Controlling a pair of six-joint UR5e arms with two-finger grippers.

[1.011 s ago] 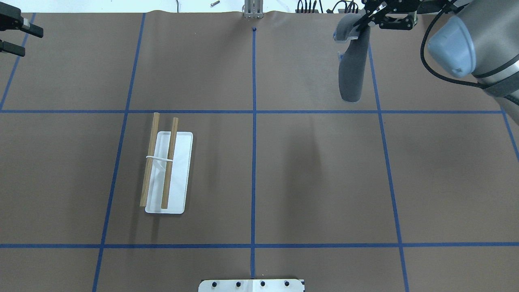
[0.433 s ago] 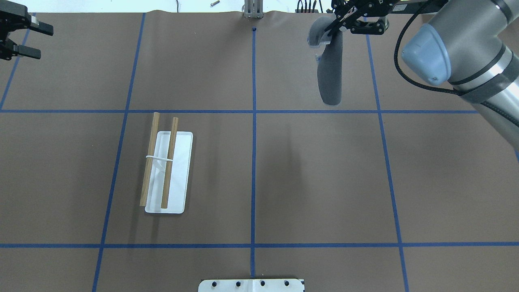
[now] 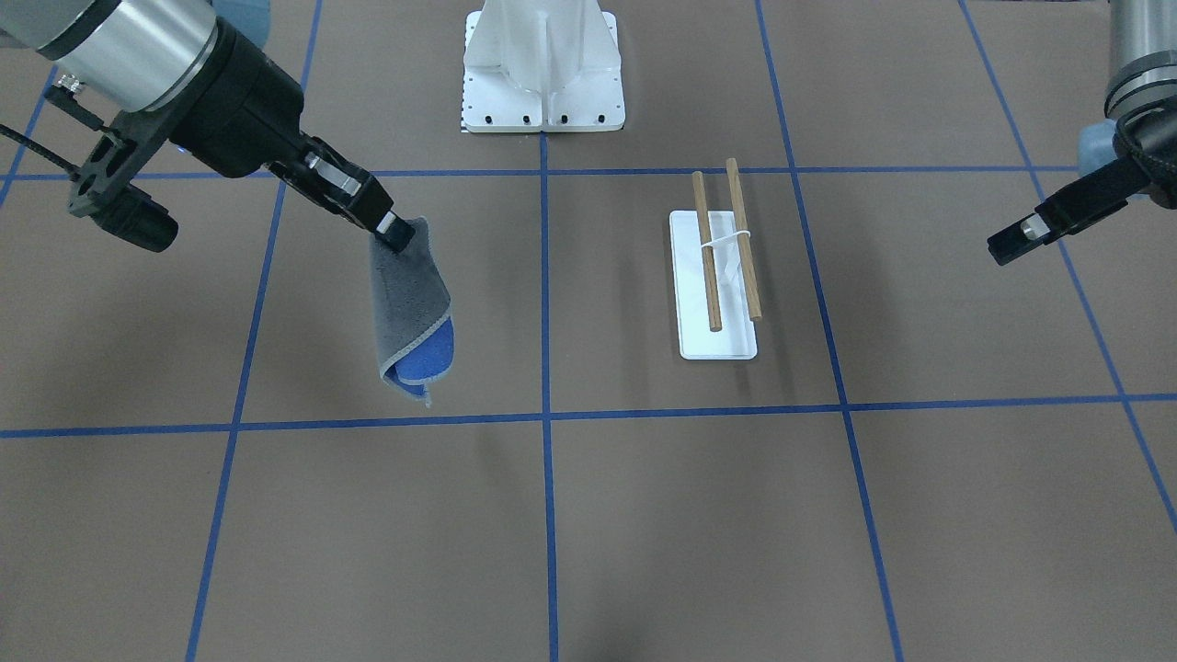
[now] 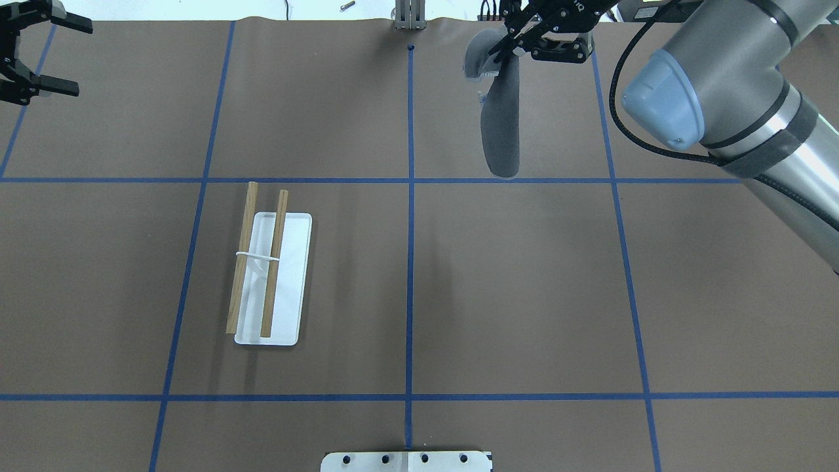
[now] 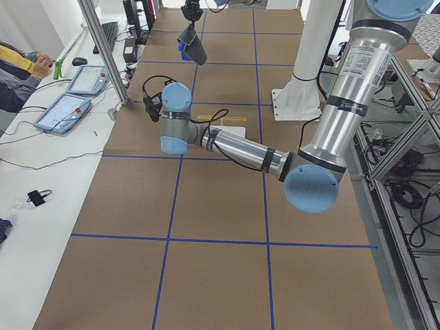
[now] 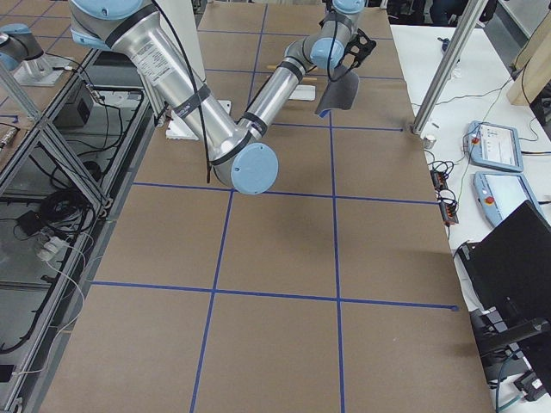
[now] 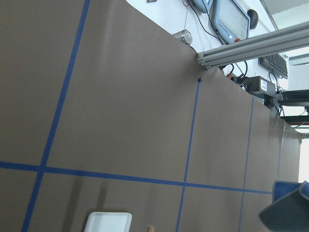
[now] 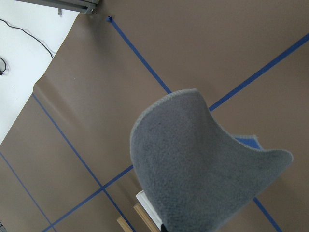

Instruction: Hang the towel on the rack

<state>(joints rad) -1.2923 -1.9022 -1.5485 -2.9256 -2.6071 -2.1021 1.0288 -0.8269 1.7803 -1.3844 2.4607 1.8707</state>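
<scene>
The towel point(image 4: 501, 124), grey with a bright blue reverse, hangs folded from my right gripper point(image 4: 506, 51), which is shut on its top edge above the far right-centre of the table. It also shows in the front view point(image 3: 411, 308), pinched by the gripper point(image 3: 397, 234), and fills the right wrist view point(image 8: 203, 159). The rack point(image 4: 270, 262), two wooden rods on a white base, stands on the table's left half point(image 3: 726, 248), well apart from the towel. My left gripper point(image 4: 65, 56) is open and empty at the far left corner.
Blue tape lines divide the brown table cover point(image 4: 524, 295). The white robot base plate point(image 4: 406, 461) sits at the near edge. A metal post point(image 4: 408, 16) stands at the far edge. Tablets and cables point(image 5: 69, 103) lie beyond it.
My right arm has carried the hanging towel leftward, toward the table's centre line. My left gripper has shifted a little to the right at the far left corner.
</scene>
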